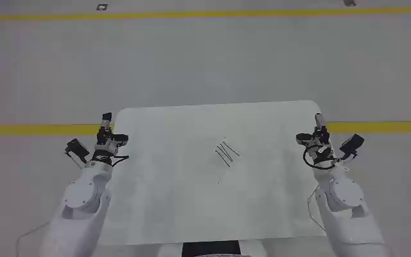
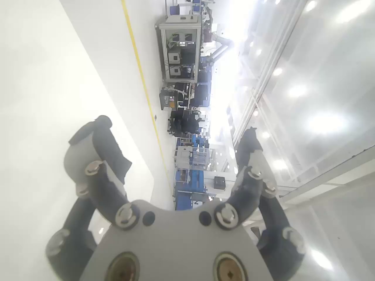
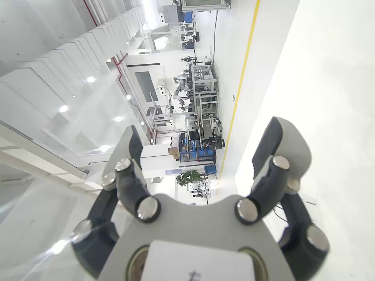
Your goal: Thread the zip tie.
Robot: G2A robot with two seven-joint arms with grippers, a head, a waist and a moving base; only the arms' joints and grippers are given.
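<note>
From the top view I see the zip ties (image 1: 226, 153) lying on the white tabletop (image 1: 167, 199), just right of the middle of the frame. They read as a few thin, dark, straight strips in a loose bunch, most of them slanting from upper left to lower right. They lie close together, and none seems to cross the others. They are too fine for me to count for certain or to make out which end carries the head. All of them lie flat on the surface, and neither arm touches them.

My left pincer (image 1: 106, 118) sits at the left of the frame, at the left edge of the tabletop, well apart from the strips. In the left wrist view the left pincer (image 2: 174, 135) is released, its two dark fingers spread wide with nothing between them.

My right pincer (image 1: 318, 118) sits at the right of the frame, by the tabletop's right edge, also well apart from the strips. The right wrist view shows the right pincer (image 3: 202, 130) released too, fingers wide and bare.

A yellow line (image 1: 38, 129) runs across the floor behind the tabletop.
</note>
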